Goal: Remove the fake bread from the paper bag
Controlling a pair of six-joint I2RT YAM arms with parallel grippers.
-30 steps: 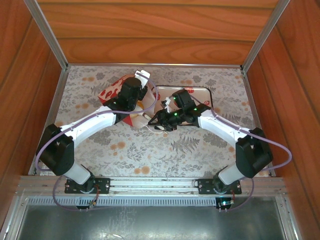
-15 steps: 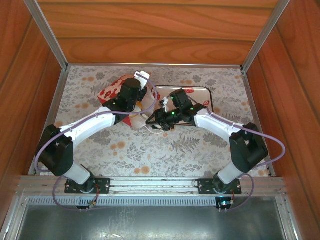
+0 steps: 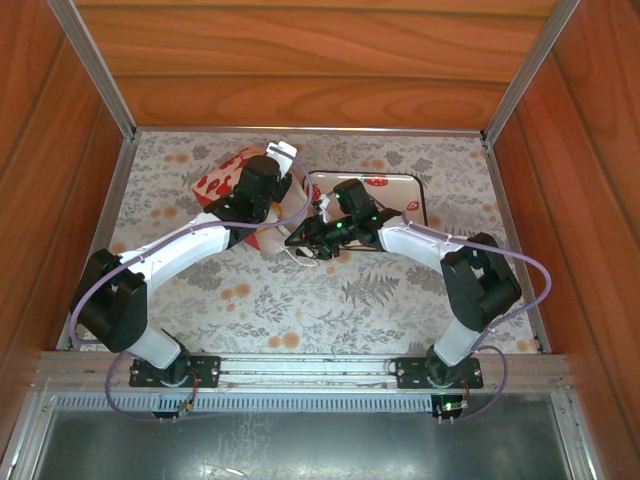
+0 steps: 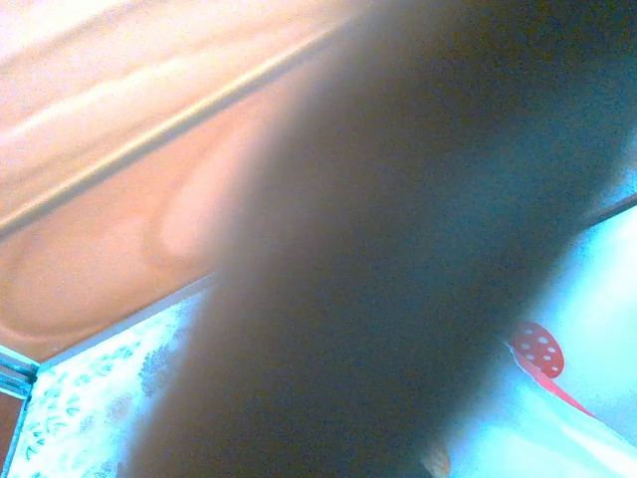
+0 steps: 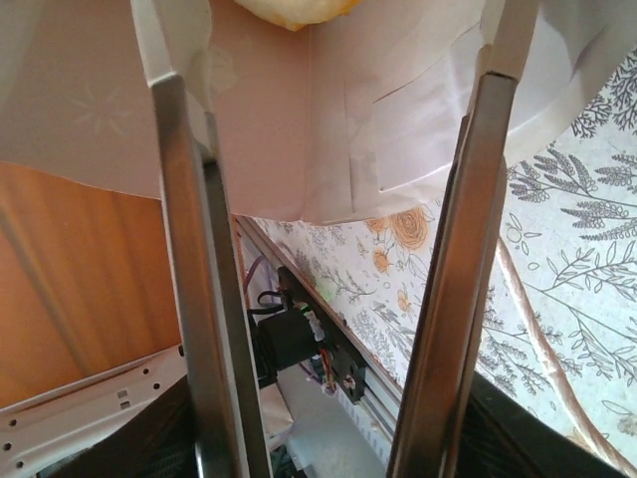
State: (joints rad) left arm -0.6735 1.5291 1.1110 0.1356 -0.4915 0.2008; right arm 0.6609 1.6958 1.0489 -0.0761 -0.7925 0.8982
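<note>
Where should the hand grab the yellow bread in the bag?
Pinch the bread across its round sides, reaching straight in through the bag's mouth from the right. The bag looks tipped over with its mouth toward the right hand, and the bread's rounded end faces out, so that seems easiest.

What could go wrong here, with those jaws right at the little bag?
The open right jaws sit at the bag mouth, paper close around the fingers: they might pinch or tear paper rather than grab the yellow bread. The left arm and right arm crowd over the bag, so they might bump or drag it.
</note>
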